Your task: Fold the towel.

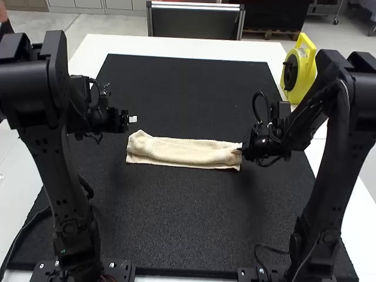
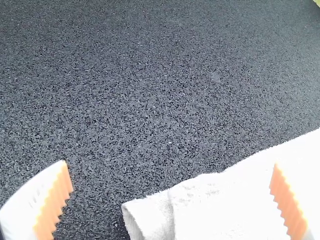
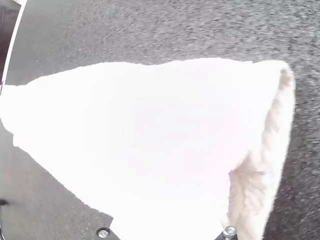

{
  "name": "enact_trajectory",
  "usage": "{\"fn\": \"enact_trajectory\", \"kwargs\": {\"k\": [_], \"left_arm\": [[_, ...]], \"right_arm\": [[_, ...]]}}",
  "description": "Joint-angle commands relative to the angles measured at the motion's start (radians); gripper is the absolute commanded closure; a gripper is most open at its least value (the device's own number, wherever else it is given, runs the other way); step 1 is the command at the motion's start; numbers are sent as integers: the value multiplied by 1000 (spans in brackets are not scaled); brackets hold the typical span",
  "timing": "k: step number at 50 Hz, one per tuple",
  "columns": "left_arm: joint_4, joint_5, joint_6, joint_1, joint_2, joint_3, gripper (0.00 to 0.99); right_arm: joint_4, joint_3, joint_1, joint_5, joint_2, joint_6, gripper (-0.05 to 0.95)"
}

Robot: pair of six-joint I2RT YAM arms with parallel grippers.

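Note:
In the high view, the cream towel (image 1: 188, 151) lies mid-mat as a narrow folded strip, its layers loosely rounded and its left end puffed up. My left gripper (image 1: 130, 119) is open beyond that end, touching nothing. The left wrist view shows this gripper (image 2: 172, 200) with its ribbed pads wide apart and the towel (image 2: 210, 212) below them. My right gripper (image 1: 239, 151) is shut on the towel's right end. In the right wrist view, the pale towel (image 3: 165, 130) rises to this gripper (image 3: 166, 232), hiding its fingertips; a fold gapes along one side.
A black mat (image 1: 176, 217) covers most of the white table (image 1: 252, 49). A yellow reel-shaped object (image 1: 299, 69) stands at the table's far right, behind the right arm. Cables hang around both arms.

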Motion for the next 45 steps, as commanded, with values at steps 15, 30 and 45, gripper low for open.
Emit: {"fn": "enact_trajectory", "kwargs": {"k": [15, 30, 45], "left_arm": [[35, 1, -3, 9, -31, 7, 66], [52, -1, -15, 3, -23, 12, 67], [56, -1, -24, 7, -23, 12, 67]], "right_arm": [[-10, 50, -67, -4, -36, -19, 521], [-43, 41, -93, -5, -56, -34, 184], [-127, 32, -142, -21, -67, -114, 66]]}}
